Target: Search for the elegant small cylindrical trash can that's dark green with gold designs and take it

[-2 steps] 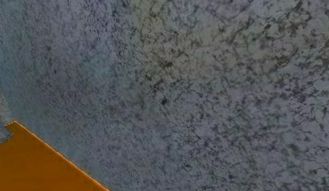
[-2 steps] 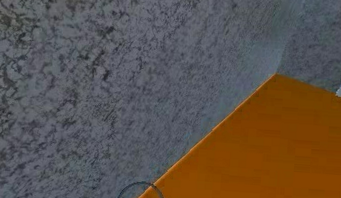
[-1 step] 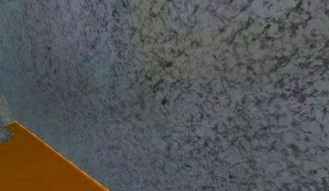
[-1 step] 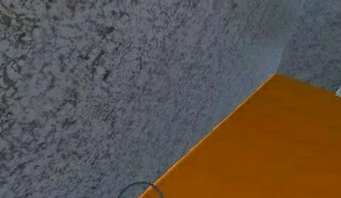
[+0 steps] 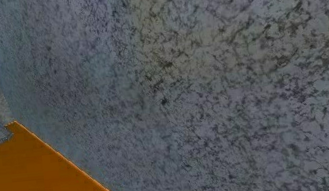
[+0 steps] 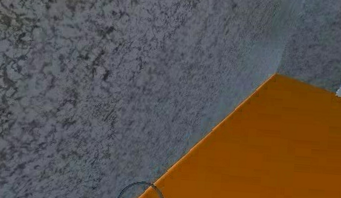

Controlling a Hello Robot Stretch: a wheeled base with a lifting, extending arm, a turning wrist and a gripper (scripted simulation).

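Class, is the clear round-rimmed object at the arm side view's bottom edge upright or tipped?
Likely upright: the clear round-rimmed object shows a circular rim facing up. Its base is cut off, so uncertain.

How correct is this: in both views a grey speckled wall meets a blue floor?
One detail is wrong: the floor is orange, not blue. The forward view shows it at the lower left, meeting the grey speckled wall. The arm side view shows the same orange at its lower right. The rest of the statement holds.
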